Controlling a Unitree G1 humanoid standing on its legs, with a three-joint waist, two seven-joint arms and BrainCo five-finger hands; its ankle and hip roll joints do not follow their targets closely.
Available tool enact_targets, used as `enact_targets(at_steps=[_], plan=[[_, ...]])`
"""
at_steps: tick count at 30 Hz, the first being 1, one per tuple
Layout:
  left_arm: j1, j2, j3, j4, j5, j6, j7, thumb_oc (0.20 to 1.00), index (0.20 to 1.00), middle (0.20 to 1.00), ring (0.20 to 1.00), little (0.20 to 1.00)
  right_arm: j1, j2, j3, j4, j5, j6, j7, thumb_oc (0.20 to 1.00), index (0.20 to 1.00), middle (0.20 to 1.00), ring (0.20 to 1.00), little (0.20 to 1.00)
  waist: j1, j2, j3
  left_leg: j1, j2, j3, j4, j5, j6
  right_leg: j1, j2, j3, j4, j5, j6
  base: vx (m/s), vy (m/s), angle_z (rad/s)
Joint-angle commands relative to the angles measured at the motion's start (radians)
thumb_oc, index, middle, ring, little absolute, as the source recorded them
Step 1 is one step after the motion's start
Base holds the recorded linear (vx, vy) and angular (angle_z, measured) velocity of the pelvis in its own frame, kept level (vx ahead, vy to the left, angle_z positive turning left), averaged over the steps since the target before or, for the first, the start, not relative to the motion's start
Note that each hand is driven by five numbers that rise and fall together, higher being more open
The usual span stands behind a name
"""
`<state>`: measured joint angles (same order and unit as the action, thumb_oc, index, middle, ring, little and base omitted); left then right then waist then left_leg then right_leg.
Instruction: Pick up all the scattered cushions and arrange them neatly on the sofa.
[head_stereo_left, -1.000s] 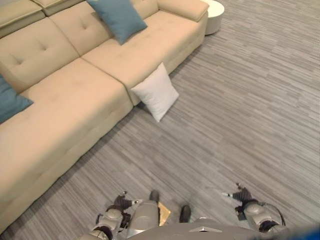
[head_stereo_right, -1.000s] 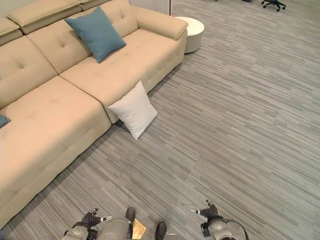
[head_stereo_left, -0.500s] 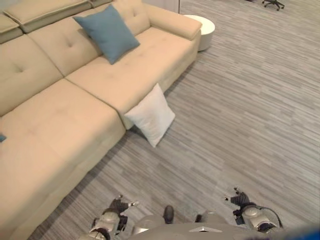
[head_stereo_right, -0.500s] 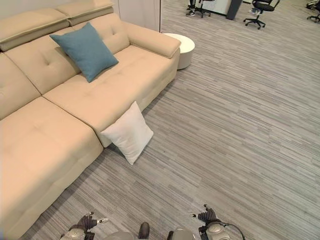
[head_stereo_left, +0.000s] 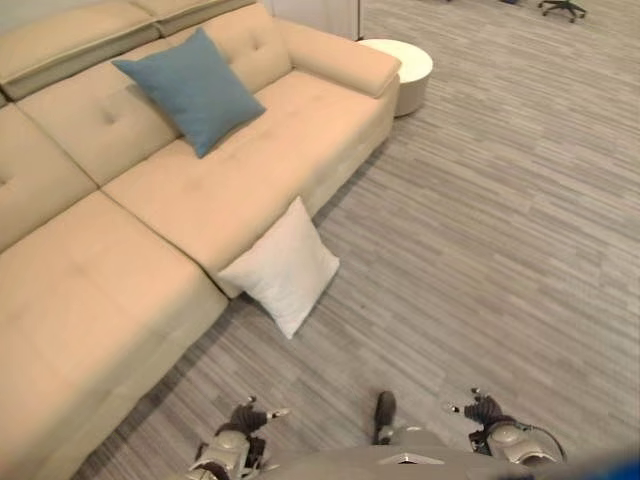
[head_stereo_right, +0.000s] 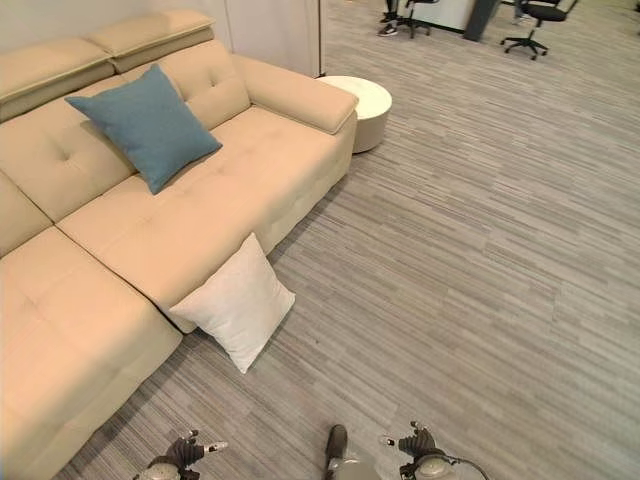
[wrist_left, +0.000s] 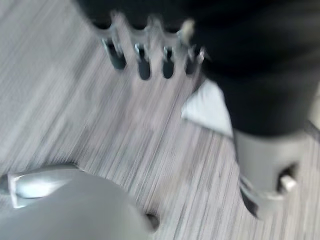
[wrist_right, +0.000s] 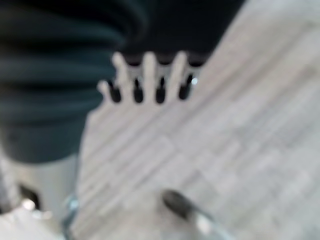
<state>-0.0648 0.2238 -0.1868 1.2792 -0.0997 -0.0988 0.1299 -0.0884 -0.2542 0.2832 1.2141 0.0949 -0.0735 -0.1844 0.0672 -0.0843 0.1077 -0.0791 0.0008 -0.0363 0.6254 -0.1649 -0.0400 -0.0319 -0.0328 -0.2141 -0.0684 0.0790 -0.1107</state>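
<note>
White cushion (head_stereo_left: 283, 265) leans on the sofa's (head_stereo_left: 120, 290) front edge, on the floor, ahead of both hands and leftward of the right one; left hand (head_stereo_left: 247, 417) nearer; right hand (head_stereo_left: 482, 408) farther; both empty, fingers straight
</note>
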Motion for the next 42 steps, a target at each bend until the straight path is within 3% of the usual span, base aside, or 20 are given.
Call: enact_targets(at_steps=[1, 4, 5, 7, 8, 9, 11, 12, 13, 15, 17, 22, 25, 27, 32, 36, 37, 40, 42], plan=[[-0.028, -0.017, -0.041, -0.009, -0.042, -0.016, 0.004, 1.0, 1.0, 1.0, 1.0, 1.0, -0.035, -0.037, 0.001, 0.004, 0.032, -0.018, -0.013, 1.0, 1.0, 1.0, 1.0, 1.0, 0.011, 0.007, 0.073, -0.026, 0.01, 0.013, -0.209, 0.099, 0.019, 0.03, -0.033, 0.026, 0.081, -0.113, 0.147, 0.24, -0.083, 0.0], [-0.026, -0.02, -0.047, -0.004, -0.027, -0.014, 0.0, 1.0, 1.0, 1.0, 1.0, 1.0, -0.028, -0.041, -0.002, 0.003, 0.032, -0.02, -0.014, 1.0, 1.0, 1.0, 1.0, 1.0, 0.013, 0.005, 0.07, -0.046, -0.005, 0.058, -0.296, 0.067, 0.027, 0.062, -0.029, 0.012, 0.057, -0.13, 0.157, 0.18, -0.036, -0.05], [-0.026, -0.02, -0.052, -0.004, -0.009, -0.011, -0.002, 1.0, 1.0, 1.0, 1.0, 1.0, -0.023, -0.044, -0.006, -0.001, 0.033, -0.019, -0.018, 1.0, 1.0, 1.0, 1.0, 1.0, 0.011, 0.014, 0.062, -0.087, -0.017, 0.112, -0.384, 0.101, 0.027, 0.088, -0.012, -0.002, 0.038, -0.145, 0.158, 0.29, -0.023, 0.02], [-0.024, -0.018, -0.05, -0.004, -0.003, -0.011, -0.004, 1.0, 1.0, 1.0, 1.0, 1.0, -0.024, -0.044, -0.006, -0.001, 0.037, -0.019, -0.022, 1.0, 1.0, 1.0, 1.0, 1.0, 0.024, 0.024, 0.062, -0.121, -0.03, 0.129, -0.46, 0.17, 0.019, 0.123, 0.013, 0.009, 0.021, -0.159, 0.16, 0.31, 0.011, 0.39], [-0.018, -0.012, -0.043, 0.001, 0.0, -0.008, -0.002, 1.0, 1.0, 1.0, 1.0, 1.0, -0.024, -0.038, -0.005, 0.001, 0.033, -0.016, -0.022, 1.0, 1.0, 1.0, 1.0, 1.0, 0.028, 0.027, 0.056, -0.114, -0.014, 0.194, -0.498, 0.181, 0.018, 0.139, 0.027, 0.004, 0.032, -0.18, 0.162, 0.32, 0.048, 0.46], [-0.013, -0.008, -0.042, 0.001, 0.004, -0.006, 0.001, 1.0, 1.0, 1.0, 1.0, 1.0, -0.017, -0.035, -0.002, 0.0, 0.032, -0.014, -0.022, 1.0, 1.0, 1.0, 1.0, 1.0, 0.029, 0.02, 0.054, -0.11, -0.011, 0.202, -0.483, 0.183, 0.024, 0.147, 0.023, 0.0, 0.043, -0.187, 0.163, 0.41, 0.106, 0.11], [0.005, -0.004, -0.025, 0.003, 0.001, -0.005, -0.006, 1.0, 1.0, 1.0, 1.0, 1.0, -0.007, -0.024, 0.009, -0.003, 0.014, -0.015, -0.013, 1.0, 1.0, 1.0, 1.0, 1.0, 0.047, 0.011, 0.036, -0.066, -0.034, 0.176, -0.497, 0.149, 0.047, 0.159, 0.011, 0.002, 0.106, -0.204, 0.176, 0.37, 0.144, -0.29], [0.005, 0.0, -0.019, 0.005, 0.004, -0.002, -0.007, 1.0, 1.0, 1.0, 1.0, 1.0, -0.012, -0.021, 0.005, -0.006, 0.006, -0.013, -0.008, 1.0, 1.0, 1.0, 1.0, 1.0, 0.056, 0.009, 0.022, -0.037, -0.041, 0.172, -0.508, 0.129, 0.065, 0.146, -0.005, -0.003, 0.171, -0.202, 0.201, 0.31, 0.19, -0.12], [0.004, 0.006, -0.021, 0.003, 0.008, -0.002, -0.013, 1.0, 1.0, 1.0, 1.0, 1.0, -0.019, -0.019, 0.005, -0.013, -0.001, -0.016, 0.001, 1.0, 1.0, 1.0, 1.0, 1.0, 0.058, 0.01, 0.024, 0.004, -0.053, 0.155, -0.519, 0.106, 0.09, 0.096, -0.036, -0.006, 0.309, -0.164, 0.239, 0.25, 0.19, -0.12], [0.0, 0.012, -0.021, -0.003, 0.012, 0.001, -0.014, 1.0, 1.0, 1.0, 1.0, 1.0, -0.031, -0.022, 0.006, -0.023, -0.007, -0.013, 0.003, 1.0, 1.0, 1.0, 1.0, 1.0, 0.047, 0.023, 0.035, 0.03, -0.055, 0.139, -0.52, 0.093, 0.109, 0.033, -0.064, -0.008, 0.44, -0.097, 0.268, 0.12, 0.12, 0.16], [-0.006, 0.02, -0.027, -0.007, 0.012, -0.001, -0.01, 1.0, 1.0, 1.0, 1.0, 1.0, -0.041, -0.02, 0.003, -0.036, -0.003, -0.018, 0.003, 1.0, 1.0, 1.0, 1.0, 1.0, 0.034, 0.041, 0.043, 0.053, -0.051, 0.106, -0.528, 0.084, 0.118, -0.033, -0.063, 0.012, 0.532, -0.084, 0.263, 0.13, 0.068, 0.58], [-0.009, 0.024, -0.029, -0.008, 0.009, -0.007, -0.004, 1.0, 1.0, 1.0, 1.0, 1.0, -0.044, -0.023, 0.006, -0.038, 0.005, -0.021, 0.004, 1.0, 1.0, 1.0, 1.0, 1.0, 0.009, 0.046, 0.047, 0.097, -0.064, 0.032, -0.547, 0.078, 0.112, -0.072, -0.037, 0.075, 0.408, -0.135, 0.227, 0.15, -0.018, 0.53], [-0.017, 0.018, -0.039, -0.002, 0.01, -0.015, -0.002, 1.0, 1.0, 1.0, 1.0, 1.0, -0.045, -0.029, 0.007, -0.035, 0.018, -0.022, 0.004, 1.0, 1.0, 1.0, 1.0, 1.0, -0.019, 0.038, 0.055, 0.121, -0.084, -0.047, -0.555, 0.072, 0.105, -0.111, 0.007, 0.225, 0.246, -0.108, 0.228, 0.18, -0.078, 0.44], [-0.021, 0.015, -0.045, 0.003, 0.012, -0.017, -0.001, 1.0, 1.0, 1.0, 1.0, 1.0, -0.04, -0.033, 0.008, -0.03, 0.02, -0.02, 0.002, 1.0, 1.0, 1.0, 1.0, 1.0, -0.028, 0.029, 0.059, 0.127, -0.098, -0.098, -0.554, 0.067, 0.1, -0.128, 0.028, 0.297, 0.207, -0.078, 0.234, 0.13, -0.09, 1.06], [-0.022, 0.01, -0.044, 0.014, 0.005, -0.018, 0.001, 1.0, 1.0, 1.0, 1.0, 1.0, -0.024, -0.041, 0.008, -0.01, 0.019, -0.02, 0.001, 1.0, 1.0, 1.0, 1.0, 1.0, -0.017, 0.015, 0.04, 0.116, -0.103, -0.183, -0.543, 0.062, 0.071, -0.071, 0.017, 0.273, 0.133, -0.076, 0.213, 0.09, -0.149, 1.13], [-0.027, 0.005, -0.053, 0.014, 0.002, -0.021, -0.002, 1.0, 1.0, 1.0, 1.0, 1.0, -0.029, -0.054, 0.006, -0.009, 0.024, -0.032, 0.0, 1.0, 1.0, 1.0, 1.0, 1.0, -0.012, 0.013, 0.028, 0.1, -0.084, -0.228, -0.562, 0.086, 0.037, -0.023, 0.008, 0.199, 0.086, -0.094, 0.197, 0.01, -0.153, 0.71], [-0.036, 0.0, -0.059, 0.011, 0.0, -0.02, -0.003, 1.0, 1.0, 1.0, 1.0, 1.0, -0.03, -0.058, 0.005, -0.008, 0.028, -0.035, -0.002, 1.0, 1.0, 1.0, 1.0, 1.0, -0.009, 0.01, 0.033, 0.076, -0.08, -0.24, -0.555, 0.097, 0.024, -0.008, 0.003, 0.155, 0.074, -0.104, 0.187, -0.04, -0.106, 0.67], [-0.043, -0.004, -0.062, 0.008, -0.008, -0.021, -0.003, 1.0, 1.0, 1.0, 1.0, 1.0, -0.035, -0.065, 0.003, -0.009, 0.03, -0.039, -0.003, 1.0, 1.0, 1.0, 1.0, 1.0, -0.011, 0.008, 0.041, 0.048, -0.073, -0.229, -0.547, 0.107, 0.015, 0.009, -0.004, 0.108, 0.056, -0.11, 0.184, -0.03, -0.062, 0.82], [-0.049, -0.009, -0.065, 0.001, -0.017, -0.023, 0.001, 1.0, 1.0, 1.0, 1.0, 1.0, -0.035, -0.071, 0.001, -0.011, 0.027, -0.037, -0.007, 1.0, 1.0, 1.0, 1.0, 1.0, -0.013, 0.008, 0.05, 0.008, -0.047, -0.147, -0.543, 0.121, 0.011, 0.019, -0.021, 0.053, 0.048, -0.12, 0.183, -0.04, 0.002, 0.92]])
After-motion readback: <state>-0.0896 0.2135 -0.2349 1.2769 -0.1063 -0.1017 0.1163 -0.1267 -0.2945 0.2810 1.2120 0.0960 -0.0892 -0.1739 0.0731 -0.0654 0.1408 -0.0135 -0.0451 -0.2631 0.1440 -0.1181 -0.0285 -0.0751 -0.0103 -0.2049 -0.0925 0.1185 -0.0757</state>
